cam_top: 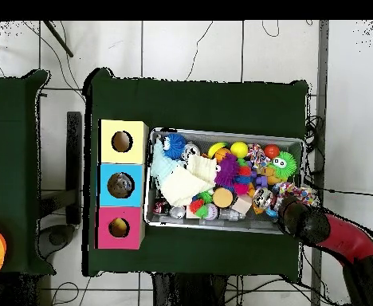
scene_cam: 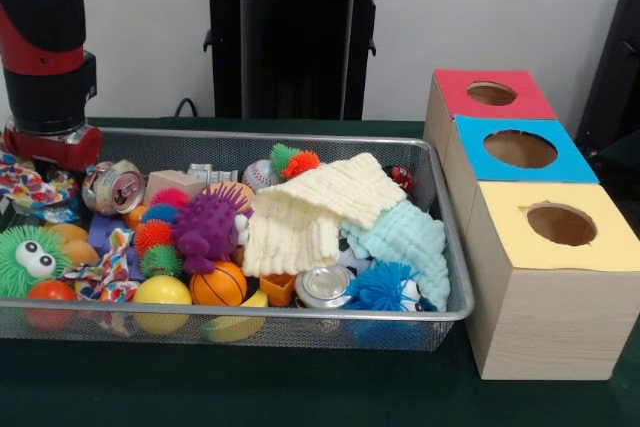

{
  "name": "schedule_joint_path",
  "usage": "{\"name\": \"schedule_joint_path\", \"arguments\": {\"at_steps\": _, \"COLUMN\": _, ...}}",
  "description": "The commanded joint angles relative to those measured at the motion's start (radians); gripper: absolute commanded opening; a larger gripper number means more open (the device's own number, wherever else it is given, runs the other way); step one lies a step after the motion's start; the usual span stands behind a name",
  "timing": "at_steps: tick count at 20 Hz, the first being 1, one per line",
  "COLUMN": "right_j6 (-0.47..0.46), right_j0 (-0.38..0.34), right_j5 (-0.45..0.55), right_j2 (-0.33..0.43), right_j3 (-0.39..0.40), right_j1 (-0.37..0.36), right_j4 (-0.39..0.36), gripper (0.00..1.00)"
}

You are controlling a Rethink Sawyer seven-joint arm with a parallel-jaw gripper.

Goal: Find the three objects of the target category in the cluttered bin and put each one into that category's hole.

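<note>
a: while you are looking across the table, what is sitting in the wire mesh bin (scene_cam: 300, 325)?

b: you are seeing a cluttered heap: a pale yellow cloth (scene_cam: 310, 212) is draping over the middle, a mint cloth (scene_cam: 415, 245) is lying just beside it toward the boxes, a purple spiky toy (scene_cam: 208, 229) is standing left of the yellow cloth, and a small basketball (scene_cam: 218, 284) is resting at the front wall next to a yellow ball (scene_cam: 162, 292). a crushed can (scene_cam: 112, 187) is lying at the far left, and a green fuzzy toy with eyes (scene_cam: 30, 259) is sitting at the left end.

a: where are the holes?

b: you are finding them in three boxes standing in a row just beside the bin: the yellow box (scene_cam: 560, 237), the blue box (scene_cam: 520, 152) and the red box (scene_cam: 490, 95), each with one round hole on top.

a: and the gripper?

b: the arm (scene_cam: 45, 57) is hanging over the bin's far left corner; you cannot tell the gripper's state, since its lower end is hidden among the clutter.
</note>
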Motion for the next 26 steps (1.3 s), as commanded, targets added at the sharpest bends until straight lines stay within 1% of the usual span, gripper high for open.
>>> {"name": "schedule_joint_path", "arguments": {"at_steps": 1, "right_j6": 0.118, "right_j0": 0.003, "right_j5": -0.093, "right_j2": 0.020, "right_j3": 0.012, "right_j1": 0.200, "right_j4": -0.003, "gripper": 1.00}}
{"name": "schedule_joint_path", "arguments": {"at_steps": 2, "right_j6": 0.127, "right_j0": -0.008, "right_j5": -0.116, "right_j2": 0.027, "right_j3": 0.025, "right_j1": 0.221, "right_j4": -0.001, "gripper": 1.00}}
{"name": "schedule_joint_path", "arguments": {"at_steps": 3, "right_j6": 0.136, "right_j0": -0.016, "right_j5": -0.165, "right_j2": 0.031, "right_j3": 0.045, "right_j1": 0.217, "right_j4": -0.011, "gripper": 1.00}}
{"name": "schedule_joint_path", "arguments": {"at_steps": 5, "right_j6": 0.165, "right_j0": 0.010, "right_j5": -0.161, "right_j2": -0.002, "right_j3": 0.058, "right_j1": 0.205, "right_j4": -0.002, "gripper": 1.00}}
{"name": "schedule_joint_path", "arguments": {"at_steps": 8, "right_j6": 0.169, "right_j0": 0.006, "right_j5": -0.188, "right_j2": -0.007, "right_j3": 0.072, "right_j1": 0.208, "right_j4": -0.001, "gripper": 1.00}}
{"name": "schedule_joint_path", "arguments": {"at_steps": 18, "right_j6": 0.155, "right_j0": 0.017, "right_j5": -0.191, "right_j2": -0.018, "right_j3": 0.072, "right_j1": 0.213, "right_j4": 0.008, "gripper": 1.00}}
{"name": "schedule_joint_path", "arguments": {"at_steps": 22, "right_j6": 0.121, "right_j0": 0.028, "right_j5": -0.196, "right_j2": -0.021, "right_j3": 0.064, "right_j1": 0.209, "right_j4": -0.026, "gripper": 1.00}}
{"name": "schedule_joint_path", "arguments": {"at_steps": 23, "right_j6": 0.111, "right_j0": 0.031, "right_j5": -0.198, "right_j2": -0.022, "right_j3": 0.063, "right_j1": 0.208, "right_j4": -0.037, "gripper": 0.00}}
{"name": "schedule_joint_path", "arguments": {"at_steps": 24, "right_j6": 0.089, "right_j0": 0.024, "right_j5": -0.182, "right_j2": -0.008, "right_j3": 0.061, "right_j1": 0.208, "right_j4": -0.042, "gripper": 0.00}}
{"name": "schedule_joint_path", "arguments": {"at_steps": 26, "right_j6": 0.105, "right_j0": 0.046, "right_j5": -0.131, "right_j2": -0.024, "right_j3": 0.054, "right_j1": 0.204, "right_j4": -0.013, "gripper": 0.00}}
